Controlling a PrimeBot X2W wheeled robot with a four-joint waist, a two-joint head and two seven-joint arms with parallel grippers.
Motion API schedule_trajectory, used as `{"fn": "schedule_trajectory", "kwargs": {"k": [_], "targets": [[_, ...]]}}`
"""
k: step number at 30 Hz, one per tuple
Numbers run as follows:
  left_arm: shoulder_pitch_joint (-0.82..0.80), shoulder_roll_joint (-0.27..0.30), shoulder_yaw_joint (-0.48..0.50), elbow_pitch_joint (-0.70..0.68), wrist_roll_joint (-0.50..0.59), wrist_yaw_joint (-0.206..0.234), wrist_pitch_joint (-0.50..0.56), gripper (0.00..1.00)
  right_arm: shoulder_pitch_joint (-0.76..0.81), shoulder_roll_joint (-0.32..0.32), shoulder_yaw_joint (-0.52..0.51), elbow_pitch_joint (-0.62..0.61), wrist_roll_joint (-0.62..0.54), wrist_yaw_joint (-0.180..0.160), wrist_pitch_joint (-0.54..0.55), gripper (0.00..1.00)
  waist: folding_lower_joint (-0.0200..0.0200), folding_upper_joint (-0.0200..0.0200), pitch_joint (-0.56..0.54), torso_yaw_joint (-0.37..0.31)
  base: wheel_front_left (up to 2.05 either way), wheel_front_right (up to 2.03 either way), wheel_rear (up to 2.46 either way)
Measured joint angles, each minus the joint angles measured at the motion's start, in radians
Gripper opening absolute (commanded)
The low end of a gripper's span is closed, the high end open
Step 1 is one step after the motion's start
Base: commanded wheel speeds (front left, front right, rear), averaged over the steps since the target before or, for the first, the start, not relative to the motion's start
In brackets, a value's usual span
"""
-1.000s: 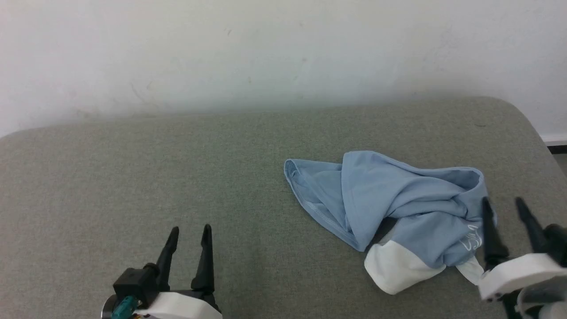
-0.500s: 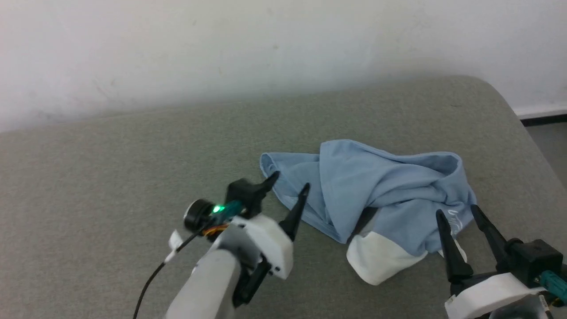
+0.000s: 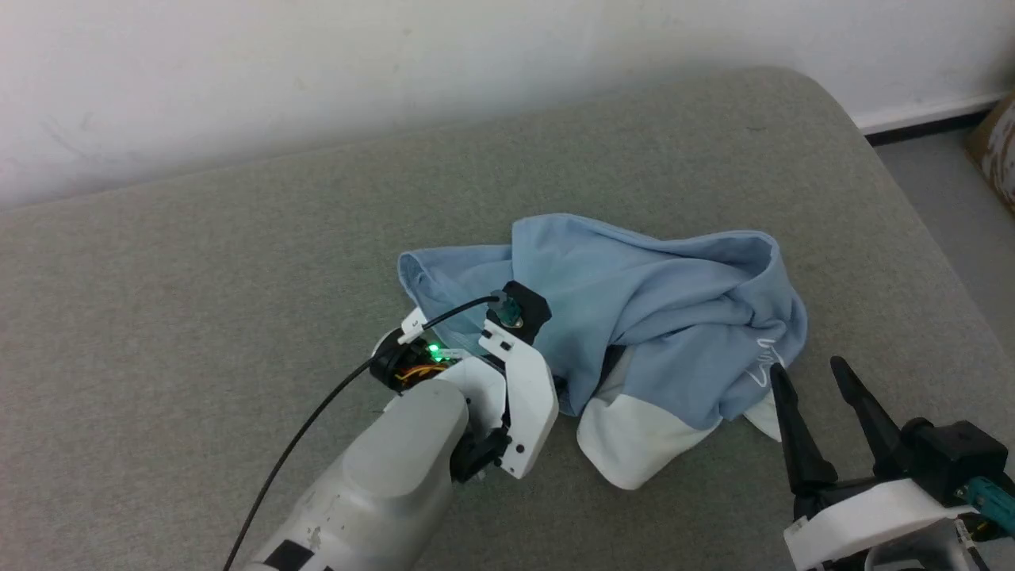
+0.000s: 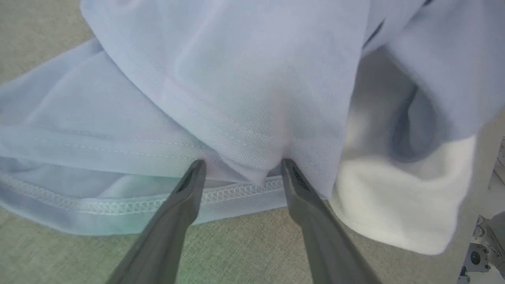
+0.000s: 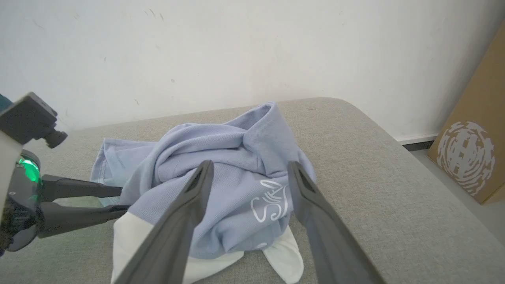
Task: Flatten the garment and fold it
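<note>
Light-blue knit with white panels, bunched in a crumpled heap right of centre on the grey-green padded surface, near the white wall: so the garment, not yet flattened. Stretched diagonally up from the bottom edge, the left forearm, wrist rolled over, green light lit, black cable trailing back beside it. Low at the heap's near-left edge, the left gripper, fingers spread wide, tips on the cloth just above the stitched hem, straddling a fold without pinching it; a white panel just to one side. At the lower right, the right gripper, fingers upright and likewise parted, holding nothing, tips just short of the heap's right end beside the white script logo. From that arm's own wrist, logo framed between the two fingers, cardboard box off past the surface's edge. Against a second ago: left gripper no longer parked at the lower left, well apart from the cloth. Half a second ago, tips only at the heap's left flap; now further in, over the hem. Whole head view swung since then, so no judging any shift of the heap itself. Both pairs of fingers as wide as before.
</note>
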Motion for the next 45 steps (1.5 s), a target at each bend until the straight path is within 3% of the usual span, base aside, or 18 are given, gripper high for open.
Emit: {"fn": "schedule_trajectory", "kwargs": {"k": [7,8,10,15,20,22,26,32,38,42,45], "targets": [[-0.094,-0.007,-0.082,0.124,-0.071,0.0,0.124,1.0,-0.016,0.003,0.01,0.028,0.028,0.0,-0.012,1.0,-0.0001,0.0,0.03,-0.031,0.0,0.0,0.0],[-0.102,-0.008,-0.095,0.131,-0.083,0.0,0.146,0.46,-0.018,0.003,0.01,0.032,0.033,0.0,-0.014,1.0,-0.0001,0.0,0.031,-0.033,0.0,0.0,0.0],[-0.121,-0.009,-0.118,0.142,-0.109,0.0,0.183,0.0,-0.021,0.003,0.012,0.037,0.037,0.0,-0.016,1.0,-0.0001,0.0,0.027,-0.034,0.0,0.0,0.0],[-0.122,-0.008,-0.145,0.154,-0.144,0.0,0.156,0.0,-0.021,0.004,0.008,0.039,0.043,0.0,-0.012,1.0,-0.0001,0.0,0.01,-0.021,0.0,0.0,0.0],[-0.103,0.002,-0.132,0.153,-0.153,0.0,-0.006,0.0,-0.02,0.005,0.003,0.038,0.049,0.0,-0.001,1.0,0.0,0.0,-0.016,-0.003,0.0,0.0,0.0],[-0.094,0.024,-0.106,0.125,-0.16,0.004,-0.081,0.0,-0.018,0.005,-0.001,0.035,0.049,0.0,0.002,1.0,-0.0001,0.0,-0.027,0.008,0.0,0.0,0.0],[-0.042,0.109,-0.038,0.026,-0.186,0.058,-0.187,0.0,0.007,0.006,-0.014,0.025,0.048,0.0,0.008,1.0,-0.0001,0.0,-0.047,0.036,0.0,0.0,0.0],[0.17,0.304,0.089,-0.221,-0.245,0.216,-0.239,0.0,0.028,0.006,-0.023,0.007,0.048,0.0,0.011,1.0,-0.0001,0.0,-0.066,0.09,0.0,0.0,0.0],[0.518,0.493,0.248,-0.541,-0.321,0.467,-0.236,0.0,0.048,0.006,-0.039,-0.003,0.048,0.0,0.012,1.0,-0.0002,0.0,-0.084,0.141,0.0,0.0,0.0],[0.742,0.577,0.336,-0.696,-0.366,0.607,-0.219,0.0,0.063,0.006,-0.045,-0.01,0.048,0.0,0.019,1.0,-0.0002,0.0,-0.096,0.175,0.0,0.0,0.0],[0.854,0.607,0.379,-0.755,-0.395,0.65,-0.217,0.0,0.064,0.006,-0.044,-0.015,0.048,0.0,0.02,1.0,-0.0003,0.0,-0.105,0.197,0.0,0.0,0.0]]}}
